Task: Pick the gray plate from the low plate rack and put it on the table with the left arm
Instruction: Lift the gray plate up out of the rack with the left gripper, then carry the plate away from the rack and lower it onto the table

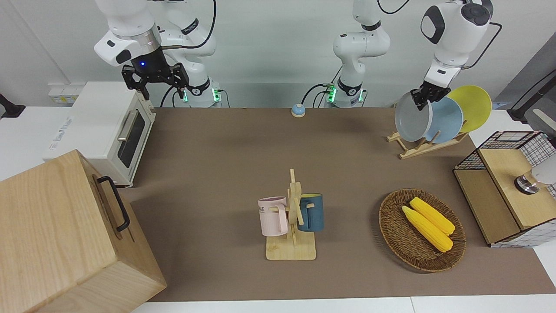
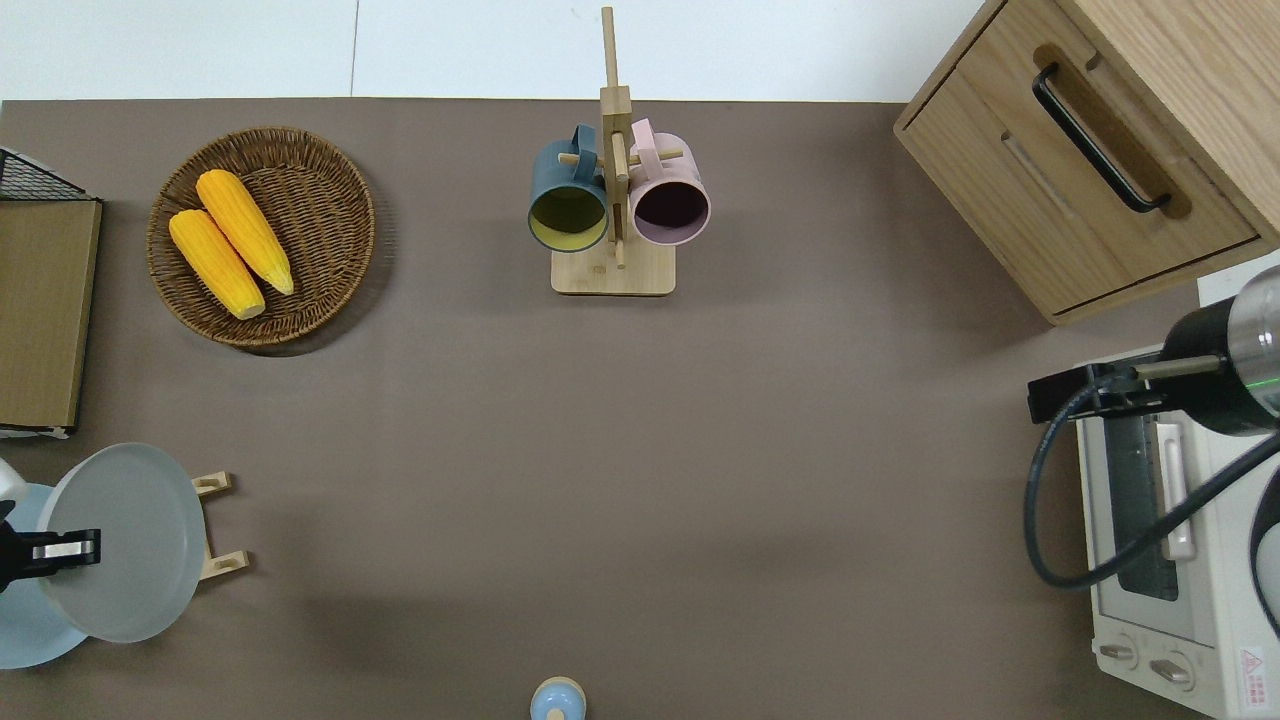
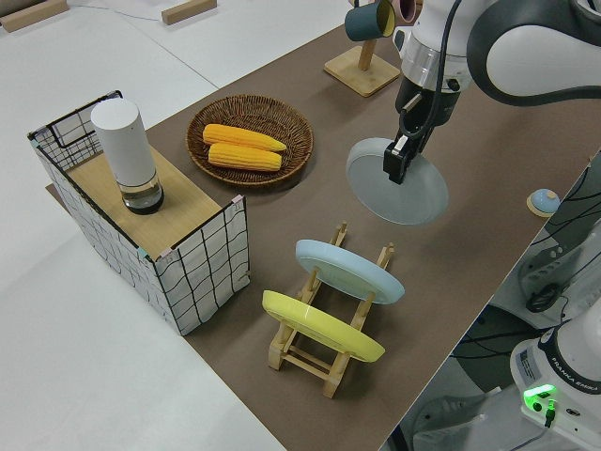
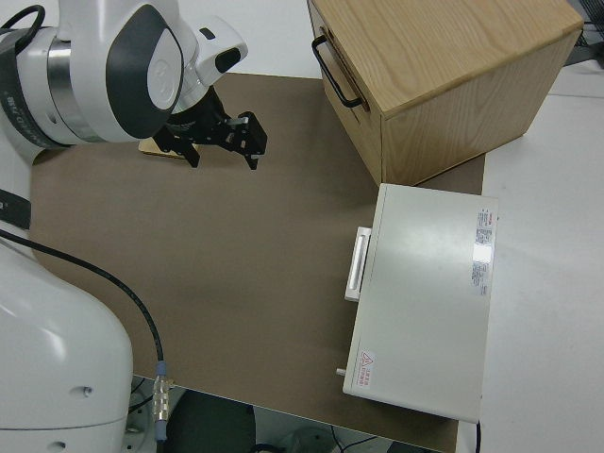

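Left gripper (image 1: 425,96) is clamped on the upper rim of the gray plate (image 1: 412,123), one finger on each face of the rim, as the left side view confirms (image 3: 398,162). Plate is held on edge, slightly tilted, and is clear of the low plate rack (image 1: 423,147): in the left side view the gray plate (image 3: 397,180) hangs in the air with open surface showing between it and the rack (image 3: 329,340). Overhead, the gripper (image 2: 62,549) and the gray plate (image 2: 122,541) sit over the end of the rack (image 2: 217,525) that lies farther from the left arm's edge of the surface, with two rail tips protruding past the plate.

Two plates are in the rack. The sky-blue plate (image 1: 446,120) leans in its slot just beside the lifted plate; the yellow plate (image 1: 472,106) leans in the next slot toward the left arm's end of the surface. Both rest between pegs, tilted.

Farther from the robots than the rack, a wicker basket (image 1: 397,234) holds two corn cobs (image 1: 428,222) lying side by side. A wire-sided box (image 1: 509,184) with a wooden top stands at the left arm's end, carrying a white cylinder (image 3: 126,154). The mug stand (image 1: 292,234) at mid-surface carries a pink mug (image 1: 273,216) and a dark blue mug (image 1: 312,212). A small blue bell (image 1: 298,110) sits at the edge of the surface (image 1: 226,165) nearest the robots.

Right arm is parked; right gripper (image 1: 155,80) has its fingers spread apart.
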`<state>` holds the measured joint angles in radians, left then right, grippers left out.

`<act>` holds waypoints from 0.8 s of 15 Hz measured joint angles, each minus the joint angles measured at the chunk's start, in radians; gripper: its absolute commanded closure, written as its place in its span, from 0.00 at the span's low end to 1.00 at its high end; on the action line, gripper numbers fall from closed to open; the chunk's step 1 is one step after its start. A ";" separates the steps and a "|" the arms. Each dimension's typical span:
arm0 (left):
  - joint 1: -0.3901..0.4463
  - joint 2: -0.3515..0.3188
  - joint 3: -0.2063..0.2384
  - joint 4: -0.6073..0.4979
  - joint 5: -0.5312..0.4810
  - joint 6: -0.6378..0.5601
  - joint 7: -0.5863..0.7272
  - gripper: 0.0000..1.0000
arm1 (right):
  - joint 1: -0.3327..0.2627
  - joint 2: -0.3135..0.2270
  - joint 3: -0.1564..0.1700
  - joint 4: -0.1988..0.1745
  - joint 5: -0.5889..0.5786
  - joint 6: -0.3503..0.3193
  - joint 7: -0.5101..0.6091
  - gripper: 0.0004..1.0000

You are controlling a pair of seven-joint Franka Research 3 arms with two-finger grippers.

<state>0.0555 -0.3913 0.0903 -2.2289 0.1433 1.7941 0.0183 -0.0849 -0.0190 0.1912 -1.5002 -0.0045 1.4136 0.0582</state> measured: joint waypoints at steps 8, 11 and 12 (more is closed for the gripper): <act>-0.004 -0.026 -0.062 0.002 -0.179 -0.045 -0.057 1.00 | 0.000 0.000 0.000 0.000 0.000 0.000 0.000 0.01; -0.013 -0.026 -0.065 -0.009 -0.272 -0.046 -0.057 1.00 | 0.000 0.000 0.000 0.000 0.000 0.000 0.000 0.01; -0.014 -0.026 -0.066 -0.017 -0.305 -0.046 -0.057 1.00 | 0.000 0.000 0.000 0.000 0.000 0.000 0.000 0.01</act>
<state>0.0413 -0.4168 0.0244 -2.2458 -0.1616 1.7483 -0.0383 -0.0849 -0.0190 0.1912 -1.5002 -0.0045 1.4136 0.0582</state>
